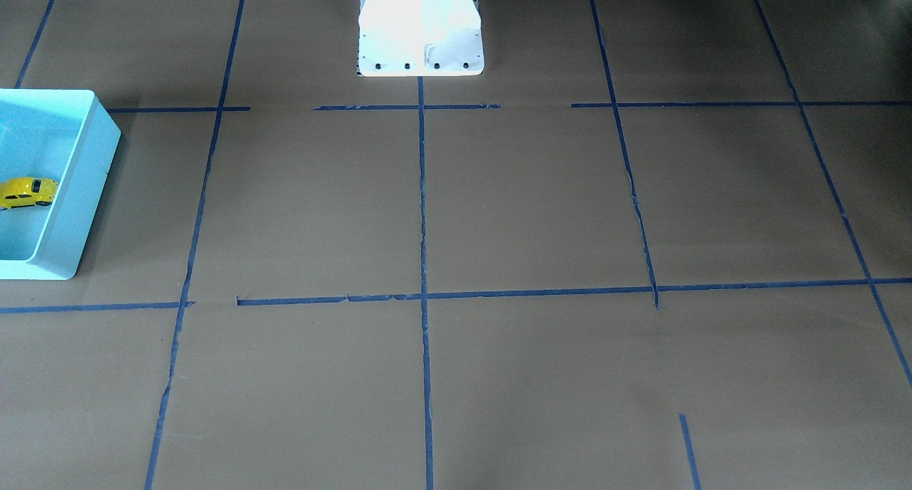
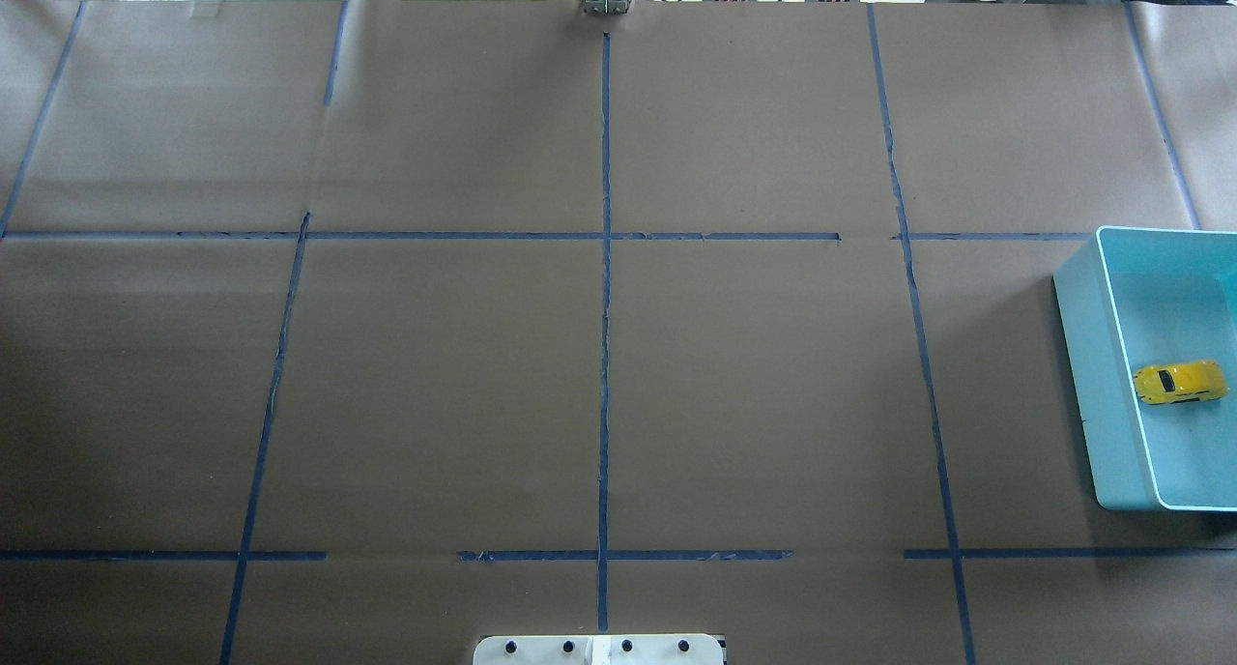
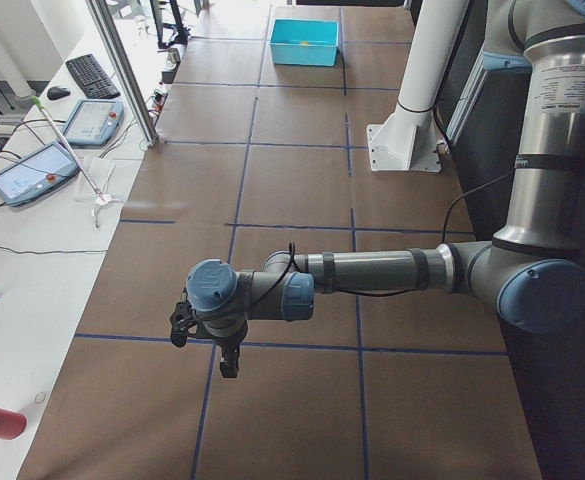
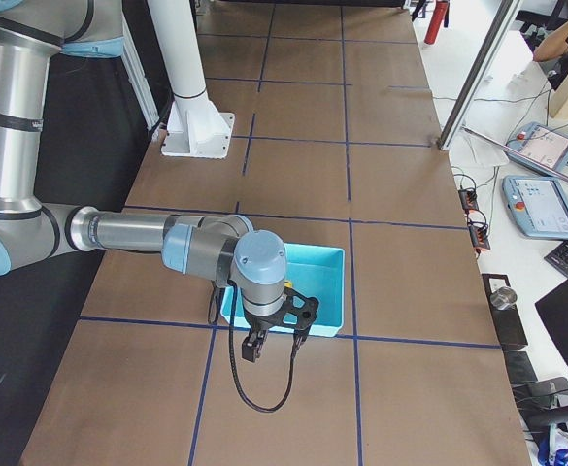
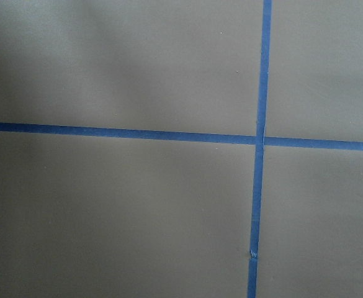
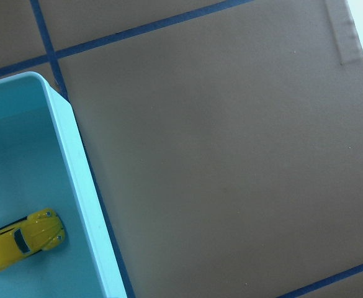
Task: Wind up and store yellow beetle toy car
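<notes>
Yellow beetle toy car (image 2: 1180, 383): sat on its wheels on the floor of the light blue bin (image 2: 1102, 375). It lay lengthwise across the overhead frame, near the bin's left-hand wall in that view.
Light blue bin: stood on the counter (image 2: 435, 375) at the right edge of the overhead frame, about mid-height, partly cut off by that edge. In the front-facing view it showed at the left edge. Only the car lay in the part of it that could be seen.
Counter: was covered in brown paper and marked into squares by blue tape lines (image 2: 605, 356).
Right tool (image 4: 276, 345): hung raised over the counter at the bin's near side, in the lower centre of the right-side frame, with its fingers pointing down and apart from the car. Only a side view caught it, so whether the fingers stood wide or narrow could not be told.
Right wrist view: looked down on a corner of the bin in the lower left of the frame, with the car inside it. Brown paper and tape filled the rest.
Left tool (image 3: 207, 345): hung over the counter in the lower left-centre of the left-side frame, well apart from the bin, which sat at the top of that frame. Its spread could not be told either.
Left wrist view: showed only brown paper and a crossing of two tape lines.
White mount (image 1: 420, 41): stood at the top centre of the front-facing frame, with a row of dark bolts along its foot.
</notes>
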### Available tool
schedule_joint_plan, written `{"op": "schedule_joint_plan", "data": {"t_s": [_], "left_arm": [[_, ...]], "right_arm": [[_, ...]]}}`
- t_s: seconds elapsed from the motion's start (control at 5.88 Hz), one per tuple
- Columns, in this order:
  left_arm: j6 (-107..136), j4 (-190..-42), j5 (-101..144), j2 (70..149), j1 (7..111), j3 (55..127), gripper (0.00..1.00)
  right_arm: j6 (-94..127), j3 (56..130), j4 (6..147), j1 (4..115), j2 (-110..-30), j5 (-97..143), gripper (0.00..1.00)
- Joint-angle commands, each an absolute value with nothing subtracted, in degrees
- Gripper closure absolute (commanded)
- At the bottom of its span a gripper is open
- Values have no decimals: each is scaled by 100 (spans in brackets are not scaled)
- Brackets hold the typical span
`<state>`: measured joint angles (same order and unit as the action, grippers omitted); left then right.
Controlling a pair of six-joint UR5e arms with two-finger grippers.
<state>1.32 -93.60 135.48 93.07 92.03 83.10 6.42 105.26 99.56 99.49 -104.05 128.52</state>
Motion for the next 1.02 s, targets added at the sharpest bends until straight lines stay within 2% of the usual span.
{"op": "schedule_joint_plan", "data": {"t_s": [0.0,0.34,0.85], "left_arm": [[132,-9360,13544,9308,9202,8306,0],[132,-9360,13544,9308,9202,8306,0],[132,-9360,13544,9308,9202,8306,0]], "right_arm": [[686,10372,9879,9906,-10406,12814,0],[-355,10371,9458,9835,-10397,12936,0],[-413,10415,9466,9774,-10389,13324,0]]}}
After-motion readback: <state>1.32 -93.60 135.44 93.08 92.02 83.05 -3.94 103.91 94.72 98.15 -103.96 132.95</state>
